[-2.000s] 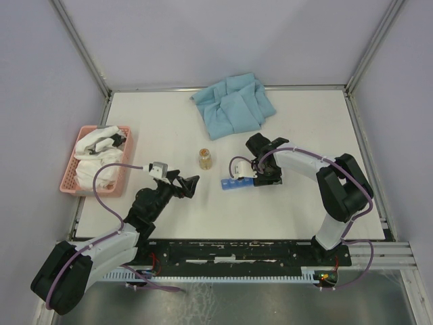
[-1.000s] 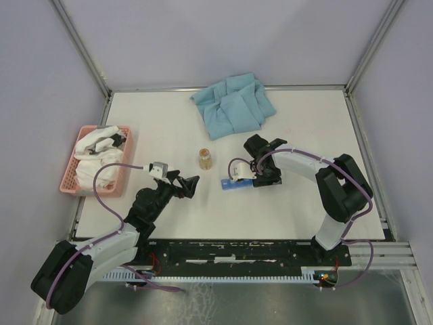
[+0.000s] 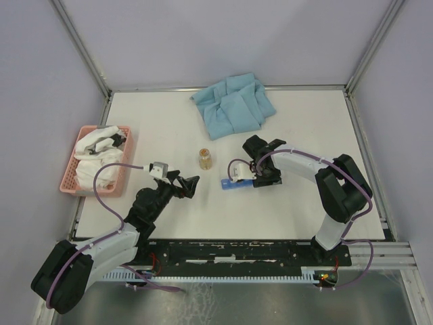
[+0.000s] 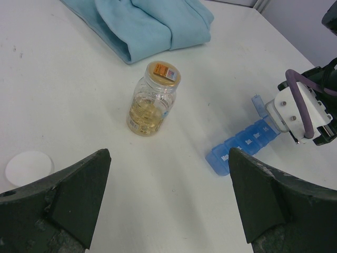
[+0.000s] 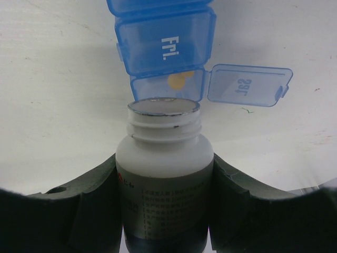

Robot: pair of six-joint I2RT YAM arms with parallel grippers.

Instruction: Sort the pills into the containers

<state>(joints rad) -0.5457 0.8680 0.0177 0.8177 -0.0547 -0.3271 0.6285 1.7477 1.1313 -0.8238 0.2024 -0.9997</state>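
Observation:
The containers are a blue pill-organiser strip [image 3: 230, 183] [image 4: 242, 141] [image 5: 163, 39] lying on the white table. Its end compartment stands with its lid [image 5: 247, 84] flipped open, and two orange pills lie inside. My right gripper [image 3: 256, 173] [image 5: 164, 174] is shut on an uncapped white pill bottle [image 3: 242, 172] [image 5: 164, 139], tipped with its mouth right at that open compartment. My left gripper [image 3: 185, 183] [image 4: 168, 158] hovers open and empty over bare table, left of the strip. A glass jar [image 3: 206, 158] [image 4: 152, 100] of yellowish pills stands upright between the arms.
A round white cap [image 4: 29, 167] lies on the table near my left finger. A crumpled blue cloth [image 3: 233, 105] [image 4: 142, 26] sits at the back. A pink slatted basket [image 3: 71, 177] with white cloth stands at the left edge.
The right gripper still holds the white bottle over the strip's right end. The left arm has not moved.

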